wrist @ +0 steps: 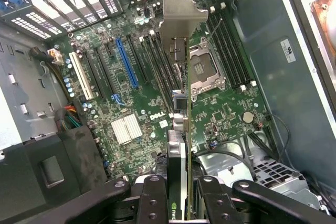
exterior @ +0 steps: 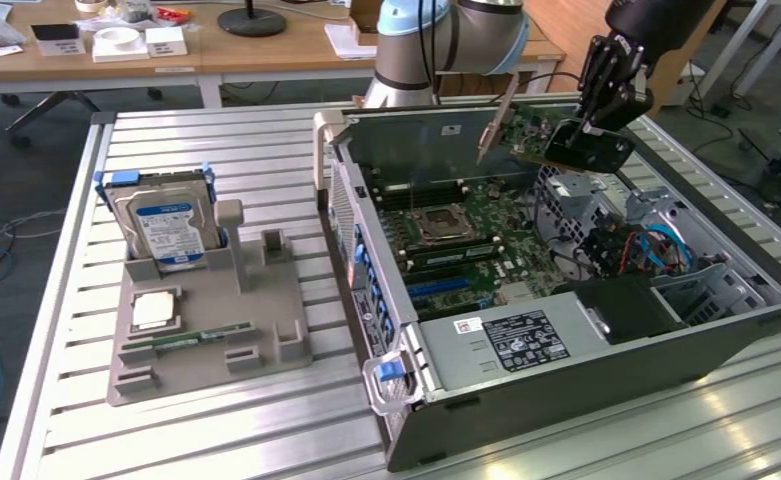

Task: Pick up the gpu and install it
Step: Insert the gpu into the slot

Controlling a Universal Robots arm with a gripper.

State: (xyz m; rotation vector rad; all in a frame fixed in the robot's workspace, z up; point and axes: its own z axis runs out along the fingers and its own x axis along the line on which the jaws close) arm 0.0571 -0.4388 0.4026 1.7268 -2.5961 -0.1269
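The gripper (exterior: 588, 143) clamps the gpu (exterior: 534, 128), held tilted above the open case (exterior: 590, 390). Its bracket (wrist: 181, 11) hangs edge-on over the motherboard (wrist: 126, 124), apart from the case walls on both sides.

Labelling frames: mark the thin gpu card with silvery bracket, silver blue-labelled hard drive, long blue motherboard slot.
gpu card (exterior: 534, 128): exterior view, green board face.
hard drive (exterior: 170, 235): exterior view, blue-white label.
blue slot (wrist: 127, 62): wrist view, mid-length.
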